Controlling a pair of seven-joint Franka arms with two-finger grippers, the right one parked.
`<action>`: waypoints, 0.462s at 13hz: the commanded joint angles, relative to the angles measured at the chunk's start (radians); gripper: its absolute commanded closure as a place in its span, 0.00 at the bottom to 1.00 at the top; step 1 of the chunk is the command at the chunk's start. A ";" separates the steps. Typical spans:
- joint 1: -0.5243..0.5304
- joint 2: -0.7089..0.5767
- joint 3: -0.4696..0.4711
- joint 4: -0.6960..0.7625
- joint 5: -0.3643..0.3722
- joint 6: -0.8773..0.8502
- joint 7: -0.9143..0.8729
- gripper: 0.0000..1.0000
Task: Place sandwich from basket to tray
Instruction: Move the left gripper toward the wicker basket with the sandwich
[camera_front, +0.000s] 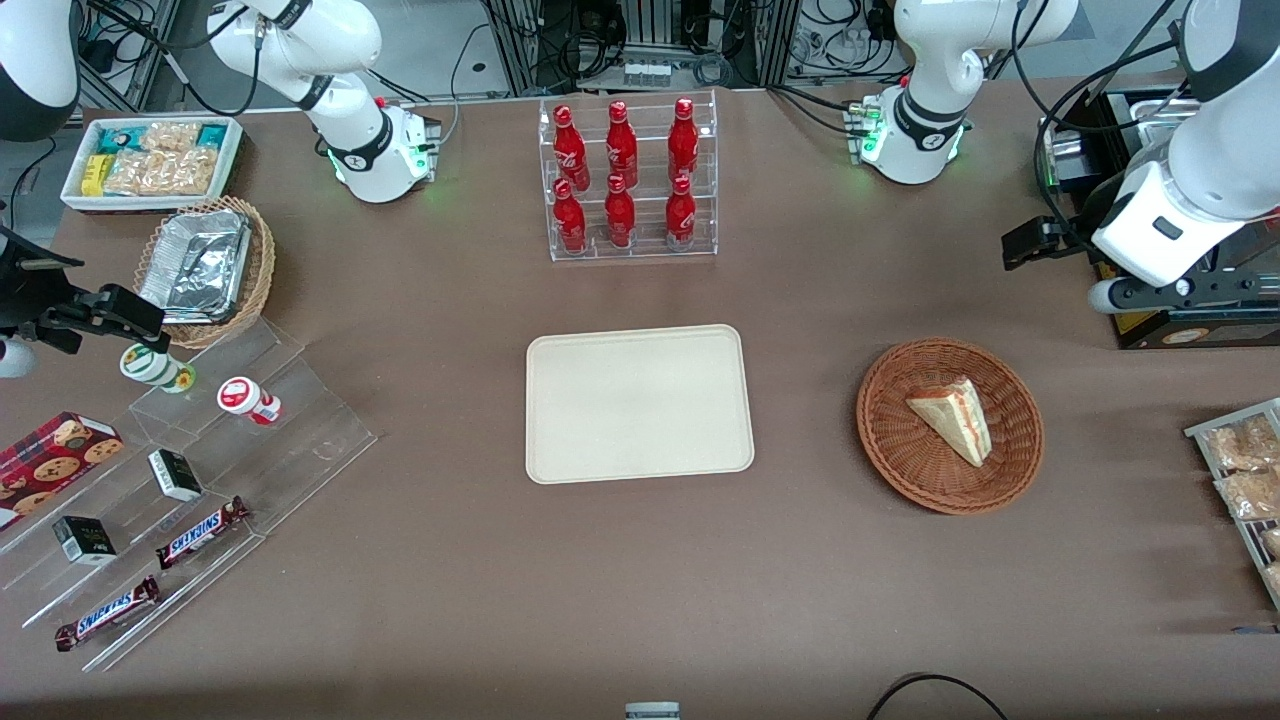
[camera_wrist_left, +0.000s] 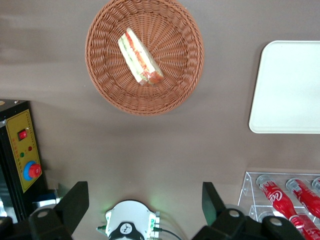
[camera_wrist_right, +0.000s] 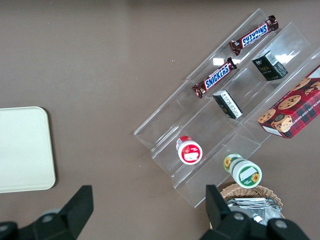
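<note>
The gripper (camera_wrist_left: 142, 205) hangs wide open, empty — well apart from the basket (camera_wrist_left: 105, 80). From it, the sandwich (camera_wrist_left: 139, 56) lies at twelve o'clock, long axis eleven-to-five.

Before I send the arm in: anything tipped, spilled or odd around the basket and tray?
Nothing stands out. The sandwich lies whole in the basket, the tray sits bare and flat, and the bottles stand upright in their rack. The gripper hangs open above the table, clear of the basket.
</note>
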 joint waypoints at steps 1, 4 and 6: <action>-0.006 -0.001 0.009 0.026 -0.002 -0.027 0.025 0.00; -0.005 0.004 0.009 0.006 0.003 -0.011 0.040 0.00; -0.008 0.006 0.009 -0.052 0.003 0.027 0.040 0.00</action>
